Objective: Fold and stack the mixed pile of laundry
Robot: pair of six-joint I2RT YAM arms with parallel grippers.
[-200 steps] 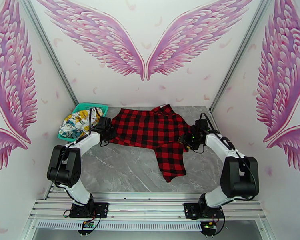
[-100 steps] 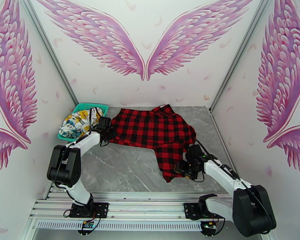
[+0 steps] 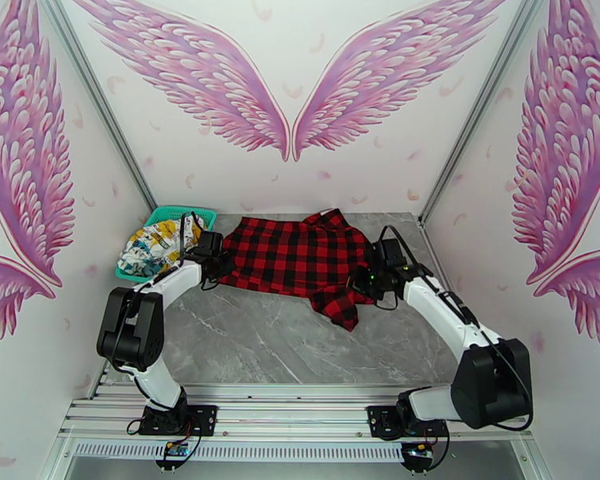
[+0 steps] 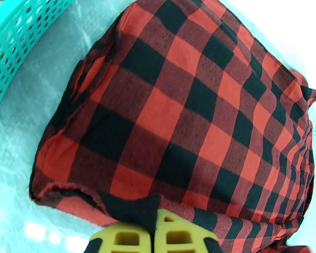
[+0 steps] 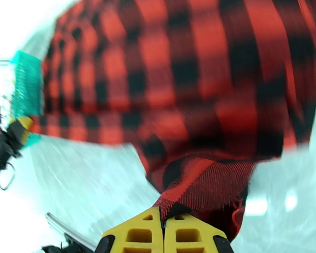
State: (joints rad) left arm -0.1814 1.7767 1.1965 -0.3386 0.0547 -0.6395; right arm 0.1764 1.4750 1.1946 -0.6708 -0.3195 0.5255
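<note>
I see the red-and-black plaid garment (image 3: 296, 254) spread across the far half of the grey marble table (image 3: 252, 342), its near right corner bunched. Both grippers are pressed together on it: the left gripper (image 4: 153, 232) clamps its left hem and the right gripper (image 5: 163, 226) pinches a fold at its right edge. The white cartoon-print garment (image 3: 152, 246) lies in the teal mesh basket (image 3: 184, 211) at far left.

**Free Room and Obstacles**

The near half of the tabletop (image 3: 252, 338) lies bare, open to passage. The plaid garment (image 3: 296, 254) covers the far half, the left tool (image 4: 154, 216) and right tool (image 5: 162, 212) clamped on its two side edges. The teal basket (image 3: 180, 210), holding the printed white garment (image 3: 152, 246), blocks the far-left corner.
</note>
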